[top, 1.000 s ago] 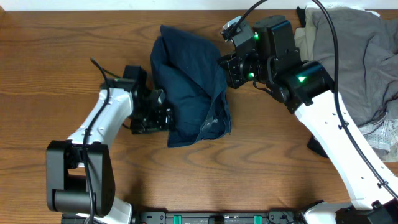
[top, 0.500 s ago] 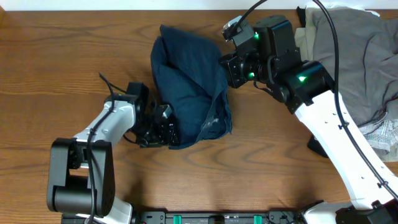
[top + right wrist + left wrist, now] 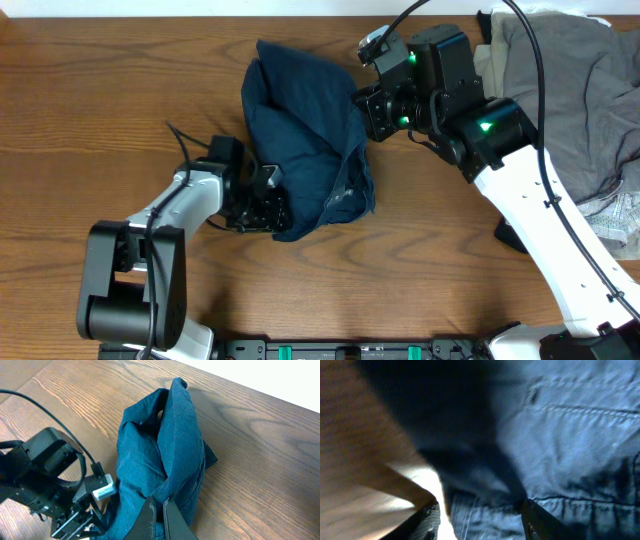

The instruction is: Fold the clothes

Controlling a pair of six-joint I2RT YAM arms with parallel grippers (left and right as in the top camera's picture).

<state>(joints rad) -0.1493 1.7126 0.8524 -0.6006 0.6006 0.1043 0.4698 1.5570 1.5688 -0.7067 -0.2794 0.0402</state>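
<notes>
The dark navy shorts (image 3: 305, 140) lie bunched on the table's middle, and the right wrist view shows them as a raised fold (image 3: 165, 460). My right gripper (image 3: 362, 110) is at their upper right edge, and its fingers (image 3: 162, 520) are shut on a pinch of the cloth. At the lower left corner sits my left gripper (image 3: 275, 212). In its own view the jaws (image 3: 482, 522) straddle the hem (image 3: 560, 435). A bright gap shows between the left finger (image 3: 427, 520) and the cloth, so it is open around the fabric.
More clothes are heaped at the back right: a grey garment (image 3: 570, 80), a beige one (image 3: 492, 60) and a white-patterned piece (image 3: 620, 215) near the right edge. Bare wooden table (image 3: 80, 100) spreads to the left and in front.
My left gripper has slid right and nearer, onto the lower left corner of the shorts, and its jaws have narrowed around the hem. The right arm has not moved.
</notes>
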